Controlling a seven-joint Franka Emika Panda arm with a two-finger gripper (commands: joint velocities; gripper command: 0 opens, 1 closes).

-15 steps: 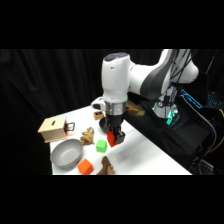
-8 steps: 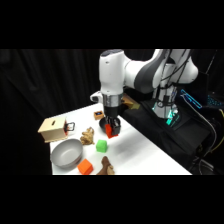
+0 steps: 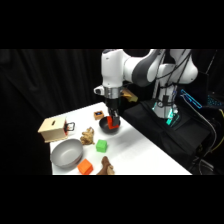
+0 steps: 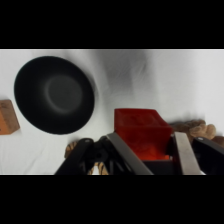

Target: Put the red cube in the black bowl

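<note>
My gripper (image 3: 113, 121) is shut on the red cube (image 3: 113, 123) and hangs high above the table, to one side of the black bowl (image 3: 105, 126) at the table's far middle. In the wrist view the red cube (image 4: 141, 131) sits between my two fingers (image 4: 184, 151), and the gripper (image 4: 152, 150) holds it above the white table. There the black bowl (image 4: 54, 94) lies to the upper left of the cube, with nothing in it. The cube is off to one side of the bowl's middle.
A green cube (image 3: 102, 145) and a brown figure (image 3: 88, 136) lie in front of the bowl. A grey metallic bowl (image 3: 66, 153), an orange cube (image 3: 85, 167) and another brown piece (image 3: 106, 166) sit near the front edge. A wooden box (image 3: 52, 129) stands at the left.
The gripper has carried the red cube up and back, away from the green cube and toward the black bowl. Nothing else has moved.
</note>
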